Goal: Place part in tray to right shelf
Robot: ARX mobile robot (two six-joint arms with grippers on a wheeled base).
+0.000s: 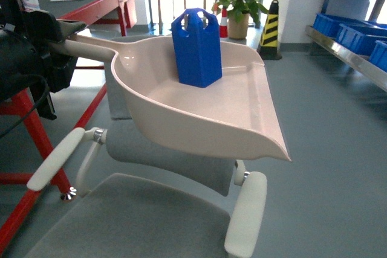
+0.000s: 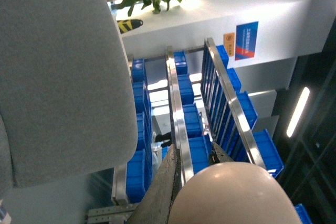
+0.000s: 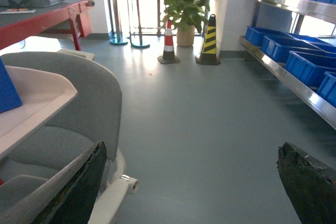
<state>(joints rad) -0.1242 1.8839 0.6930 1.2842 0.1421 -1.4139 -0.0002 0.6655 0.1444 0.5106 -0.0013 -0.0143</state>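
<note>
The part (image 1: 196, 48) stands upright on the floor of the tray (image 1: 236, 126), toward its rear wall, both carried in the air above a grey chair (image 1: 145, 209). The tray's long axis runs from the handle, at the head view's upper left, to the open lip at lower right. The right shelf (image 1: 357, 61) lies well apart, off to the right, so the load must travel rightward. The left end effector (image 1: 57, 31) is at the handle and appears closed on it, though its fingers are not clearly visible. The right end effector (image 3: 189, 182) is spread wide, holding and touching nothing; it is nearer the shelf.
</note>
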